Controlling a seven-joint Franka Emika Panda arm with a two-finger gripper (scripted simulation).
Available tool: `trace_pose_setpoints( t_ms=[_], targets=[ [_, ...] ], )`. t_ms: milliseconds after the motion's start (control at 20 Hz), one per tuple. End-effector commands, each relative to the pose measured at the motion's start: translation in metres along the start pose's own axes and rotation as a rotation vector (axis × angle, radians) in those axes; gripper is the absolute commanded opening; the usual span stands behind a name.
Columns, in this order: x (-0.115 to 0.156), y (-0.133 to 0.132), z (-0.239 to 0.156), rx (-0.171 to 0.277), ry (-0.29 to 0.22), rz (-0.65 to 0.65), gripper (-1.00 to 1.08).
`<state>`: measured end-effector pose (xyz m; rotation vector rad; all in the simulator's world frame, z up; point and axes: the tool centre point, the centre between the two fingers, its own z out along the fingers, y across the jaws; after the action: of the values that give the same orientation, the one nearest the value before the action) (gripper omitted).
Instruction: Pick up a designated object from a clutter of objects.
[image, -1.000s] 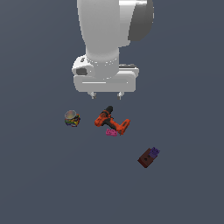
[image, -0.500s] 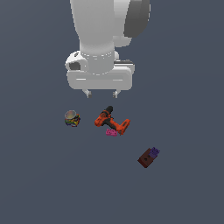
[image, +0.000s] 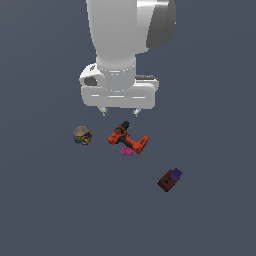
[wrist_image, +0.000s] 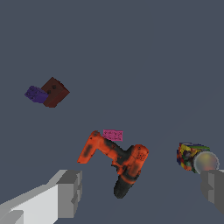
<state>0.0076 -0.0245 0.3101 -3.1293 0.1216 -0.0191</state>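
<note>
Exterior view: the hand (image: 120, 112), fingers spread and empty, is held above the drill (image: 127, 138); the purple piece (image: 176, 174), touching the red-brown block (image: 166, 181), lies well toward the exterior view's right.

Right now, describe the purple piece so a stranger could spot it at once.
Start at the orange drill and look toward the exterior view's lower right, to the red-brown block. The purple piece sits against it, smaller and violet, unlike the pink bit by the drill.
</note>
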Motion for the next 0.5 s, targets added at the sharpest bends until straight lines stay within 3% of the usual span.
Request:
trace_pose_setpoints(
  t_ms=[0,450],
  targets=[
    [0.006,-0.007,0.005,-0.002,-0.001,0.021,1.00],
    [0.037,-0.046,0.034,-0.009,-0.002,0.143,1.00]
  ],
)
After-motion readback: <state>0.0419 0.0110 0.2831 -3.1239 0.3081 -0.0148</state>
